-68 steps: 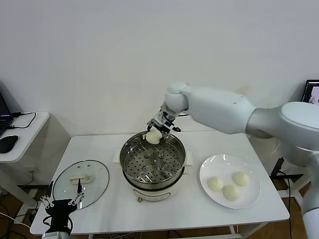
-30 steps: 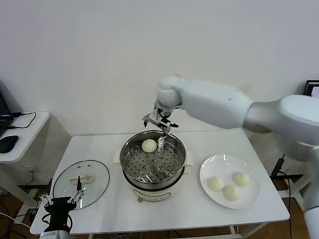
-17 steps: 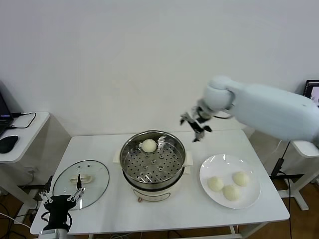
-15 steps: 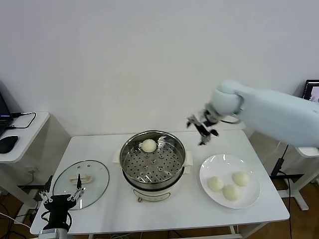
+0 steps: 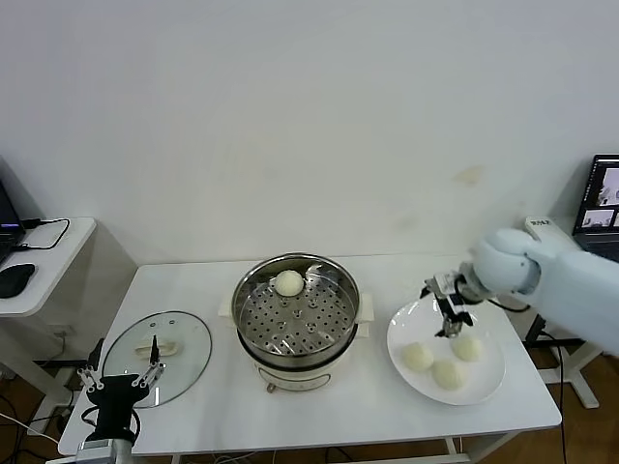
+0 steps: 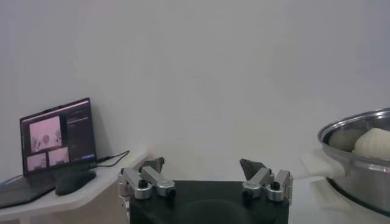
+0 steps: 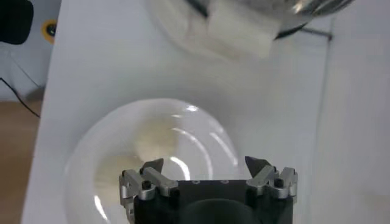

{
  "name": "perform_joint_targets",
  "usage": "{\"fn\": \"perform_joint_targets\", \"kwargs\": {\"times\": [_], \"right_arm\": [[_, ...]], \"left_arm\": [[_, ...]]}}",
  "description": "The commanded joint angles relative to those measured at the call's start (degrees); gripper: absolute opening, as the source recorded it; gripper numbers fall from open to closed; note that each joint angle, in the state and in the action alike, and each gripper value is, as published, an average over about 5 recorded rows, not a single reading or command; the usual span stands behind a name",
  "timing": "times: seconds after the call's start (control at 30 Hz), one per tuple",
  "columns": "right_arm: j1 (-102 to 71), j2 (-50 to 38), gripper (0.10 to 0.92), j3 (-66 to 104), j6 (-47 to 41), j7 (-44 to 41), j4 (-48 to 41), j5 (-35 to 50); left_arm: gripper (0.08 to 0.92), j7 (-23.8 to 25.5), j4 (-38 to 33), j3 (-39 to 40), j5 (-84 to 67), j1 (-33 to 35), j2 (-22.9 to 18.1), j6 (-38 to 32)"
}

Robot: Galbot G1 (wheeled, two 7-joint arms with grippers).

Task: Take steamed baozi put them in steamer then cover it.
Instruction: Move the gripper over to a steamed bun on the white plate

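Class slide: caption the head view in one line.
Right tool open over plate of three baozi; one baozi in steamer; cover lies beside.

— Colours on the table (image 5: 290, 406)?
— White top. Shiny steel steamer (image 5: 295, 314) at centre, tray dotted with rows of small holes, on a white base. One cream-white baozi (image 5: 289, 282) at its far side.
— To the right?
— Glossy white plate (image 5: 488, 382), three more cream-white buns (image 5: 418, 356). Above it, right gripper (image 5: 447, 311): black and silver, on a white arm.
— Left?
— Clear glass cover (image 5: 157, 355), metal rim, cream handle. Left gripper (image 5: 121, 383): black body, silver fingers.
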Motion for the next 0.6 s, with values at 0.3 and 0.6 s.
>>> {"fn": "perform_joint_targets", "kwargs": {"times": [0.3,0.6], "right_arm": [[-15.4,5.2,0.823,7.8,0.5,2.0,-7.4,-6.5],[-16.1,9.0,0.823,8.2,0.4,2.3,-10.4,-6.8]], "left_arm": [[0.823,0.0,0.3,-0.2,0.1,-0.2,-0.6,0.0],[0.823,0.0,0.8,-0.4,0.1,-0.3,-0.7,-0.1]]}}
